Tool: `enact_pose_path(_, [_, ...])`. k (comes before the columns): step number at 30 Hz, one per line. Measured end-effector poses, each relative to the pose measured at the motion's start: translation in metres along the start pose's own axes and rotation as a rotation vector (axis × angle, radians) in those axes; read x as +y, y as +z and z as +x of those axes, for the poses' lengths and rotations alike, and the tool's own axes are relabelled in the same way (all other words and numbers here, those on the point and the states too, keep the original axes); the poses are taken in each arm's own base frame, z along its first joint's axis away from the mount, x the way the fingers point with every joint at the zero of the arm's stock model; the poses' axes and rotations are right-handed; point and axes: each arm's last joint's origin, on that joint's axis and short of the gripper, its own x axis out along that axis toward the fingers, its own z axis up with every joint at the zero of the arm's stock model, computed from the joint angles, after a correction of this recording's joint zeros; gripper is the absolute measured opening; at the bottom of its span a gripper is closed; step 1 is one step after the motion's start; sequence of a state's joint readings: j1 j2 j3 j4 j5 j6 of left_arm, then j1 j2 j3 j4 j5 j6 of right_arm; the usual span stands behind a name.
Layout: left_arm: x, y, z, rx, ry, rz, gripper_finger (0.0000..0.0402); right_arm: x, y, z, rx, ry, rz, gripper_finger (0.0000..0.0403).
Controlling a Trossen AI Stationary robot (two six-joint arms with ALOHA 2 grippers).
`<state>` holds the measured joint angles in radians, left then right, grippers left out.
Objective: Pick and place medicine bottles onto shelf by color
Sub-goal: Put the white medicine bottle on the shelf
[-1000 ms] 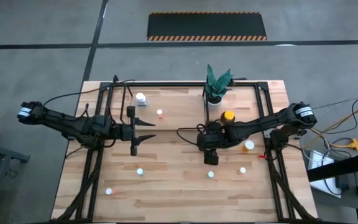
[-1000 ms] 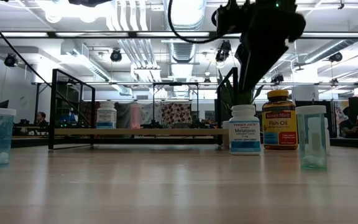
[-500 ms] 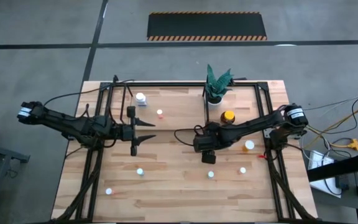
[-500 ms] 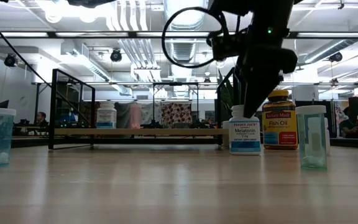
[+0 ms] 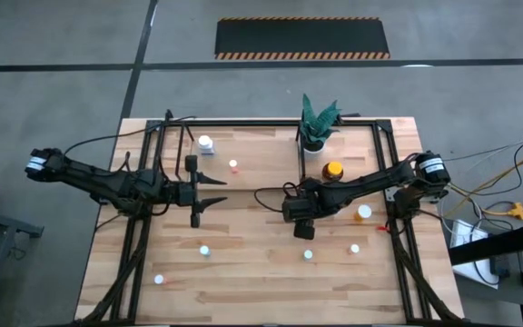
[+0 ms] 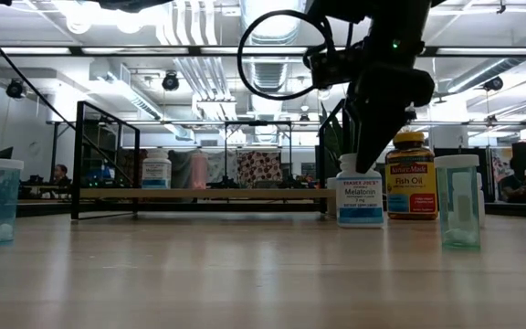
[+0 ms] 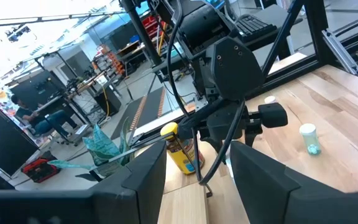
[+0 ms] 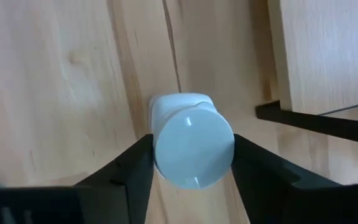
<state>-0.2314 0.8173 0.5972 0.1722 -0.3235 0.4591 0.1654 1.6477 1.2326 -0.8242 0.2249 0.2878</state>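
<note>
My right gripper points down over a white-capped Melatonin bottle near the table's middle, and its two fingers flank the white cap. From above, the gripper hides this bottle. The bottle stands upright on the tabletop. My left gripper waits open, left of centre, above the table. The shelf lies at the table's far side. A white bottle and a pink-capped bottle stand on it. The amber yellow-capped bottle stands just beyond my right gripper. My right gripper holds the Melatonin bottle at its cap, pinched between the two fingers, one on either side. The fingers come from above, pointing down. The bottle stands upright with its base on the tabletop.
Small bottles stand scattered on the near half: pale green caps, white caps on an orange bottle and a pinkish one. A green plant in a white pot stands at the far edge. Black frame bars run along both sides.
My right gripper has moved a little toward the table's left and come down over the Melatonin bottle. It is still moving slowly. The left arm has not moved.
</note>
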Motion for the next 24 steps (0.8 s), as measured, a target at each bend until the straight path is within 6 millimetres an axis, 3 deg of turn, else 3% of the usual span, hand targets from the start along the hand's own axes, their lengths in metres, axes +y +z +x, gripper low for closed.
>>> enact_pose_path(8, [0.000, -0.001, 0.000, 0.003, -0.001, 0.002, 0.0162, 0.006, 0.007, -0.015, 0.001, 0.147, -0.006, 0.0174])
enact_pose_path(15, [-0.001, -0.002, 0.000, -0.003, 0.002, 0.001, 0.0162, 0.020, 0.022, -0.048, -0.069, 0.192, -0.052, 0.0173])
enact_pose_path(24, [0.001, 0.002, 0.000, -0.046, 0.023, -0.015, 0.0162, 0.008, 0.048, -0.082, -0.207, 0.169, -0.107, 0.0172])
